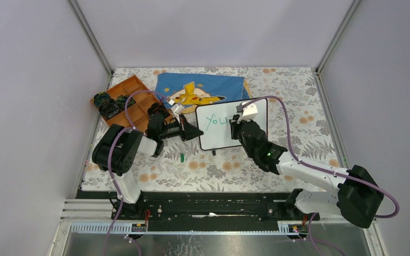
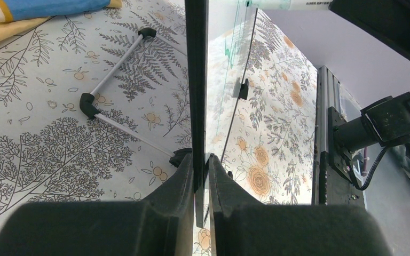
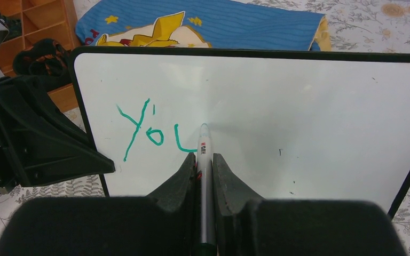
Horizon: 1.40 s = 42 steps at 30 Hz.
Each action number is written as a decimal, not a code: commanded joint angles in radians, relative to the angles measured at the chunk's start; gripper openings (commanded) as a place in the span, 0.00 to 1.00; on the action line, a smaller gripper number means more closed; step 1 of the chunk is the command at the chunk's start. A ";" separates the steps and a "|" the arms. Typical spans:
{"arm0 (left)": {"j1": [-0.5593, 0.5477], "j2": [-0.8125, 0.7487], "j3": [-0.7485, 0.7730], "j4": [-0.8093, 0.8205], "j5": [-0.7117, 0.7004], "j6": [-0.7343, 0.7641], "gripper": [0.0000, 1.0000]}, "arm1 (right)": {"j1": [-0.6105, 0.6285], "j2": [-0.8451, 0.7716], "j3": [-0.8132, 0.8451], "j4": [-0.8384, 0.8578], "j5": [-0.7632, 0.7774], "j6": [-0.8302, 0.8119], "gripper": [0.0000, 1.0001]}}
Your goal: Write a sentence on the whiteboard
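Top external view showed the left arm (image 1: 118,149) folded at the bench's (image 1: 299,96) left side, forearm reaching rightward. The left tool (image 1: 197,130) was pinching the left edge of the whiteboard (image 1: 219,137); the left wrist view showed its fingers pressed on the black frame (image 2: 196,80), seen edge-on. The whiteboard stood mid-bench, just before the blue cloth (image 1: 203,88), long axis running left to right, white face toward the arm bases. The sentence (image 3: 149,130) read "Yo" plus a green stroke partly hidden by the marker (image 3: 203,154). The right tool (image 3: 204,160) was clamped on the marker, which pointed away from the bases, tip against the board. The right arm (image 1: 309,170) stretched diagonally from the right and covered the board's right portion from above.
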 commanded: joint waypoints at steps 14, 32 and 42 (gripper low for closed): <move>-0.025 0.002 -0.007 -0.086 -0.018 0.063 0.00 | -0.044 -0.191 -0.046 -0.054 0.022 -0.001 0.00; -0.025 0.002 -0.005 -0.093 -0.018 0.067 0.00 | -0.070 -0.113 -0.034 0.027 0.098 0.025 0.00; -0.026 0.001 -0.003 -0.095 -0.018 0.070 0.00 | -0.077 -0.076 -0.013 0.036 0.079 0.022 0.00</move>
